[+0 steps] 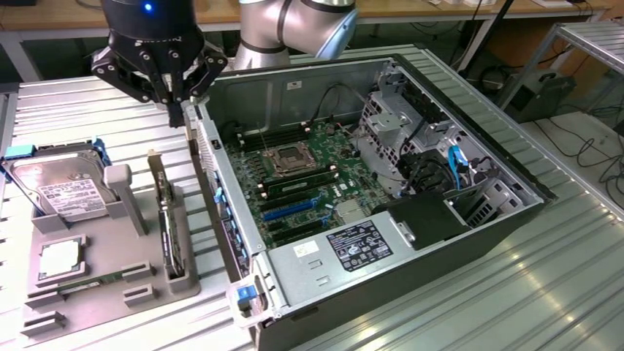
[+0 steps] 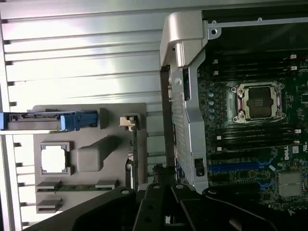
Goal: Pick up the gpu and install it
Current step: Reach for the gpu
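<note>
Well, the tool [image 1: 177,113] is pinched together on nothing beside the computer case [image 1: 302,274]; the gpu [image 1: 169,227] stands on edge in its gray holder [image 1: 98,292].

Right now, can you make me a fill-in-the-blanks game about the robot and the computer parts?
1. In the gray holder, the part nearest the computer case is the ___.
2. The gripper is ___ and holds nothing.
3. The hard drive has a ___ label.
Missing words: gpu; shut; white.
</note>
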Available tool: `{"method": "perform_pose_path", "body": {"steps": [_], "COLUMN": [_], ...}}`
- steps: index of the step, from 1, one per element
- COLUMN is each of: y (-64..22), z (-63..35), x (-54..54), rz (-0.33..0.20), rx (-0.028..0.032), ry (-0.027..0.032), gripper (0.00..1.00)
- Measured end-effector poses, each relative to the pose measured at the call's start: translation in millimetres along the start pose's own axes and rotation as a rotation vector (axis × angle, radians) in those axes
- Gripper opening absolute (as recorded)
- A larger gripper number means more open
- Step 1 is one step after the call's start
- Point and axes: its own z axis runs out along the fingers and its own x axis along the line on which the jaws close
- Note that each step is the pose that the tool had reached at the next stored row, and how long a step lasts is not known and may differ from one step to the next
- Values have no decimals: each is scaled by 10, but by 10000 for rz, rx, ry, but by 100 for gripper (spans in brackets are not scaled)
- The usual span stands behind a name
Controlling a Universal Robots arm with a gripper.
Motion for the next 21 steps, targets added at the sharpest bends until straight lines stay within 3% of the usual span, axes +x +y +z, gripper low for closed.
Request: {"method": "perform_pose_path", "body": {"steps": [9, 21], "y": [-293, -356], "z": [8, 11], "x": [-21, -26], "rz": [1, 1], "rx": [11, 17], "ry": [-2, -1], "gripper": [11, 11]}}
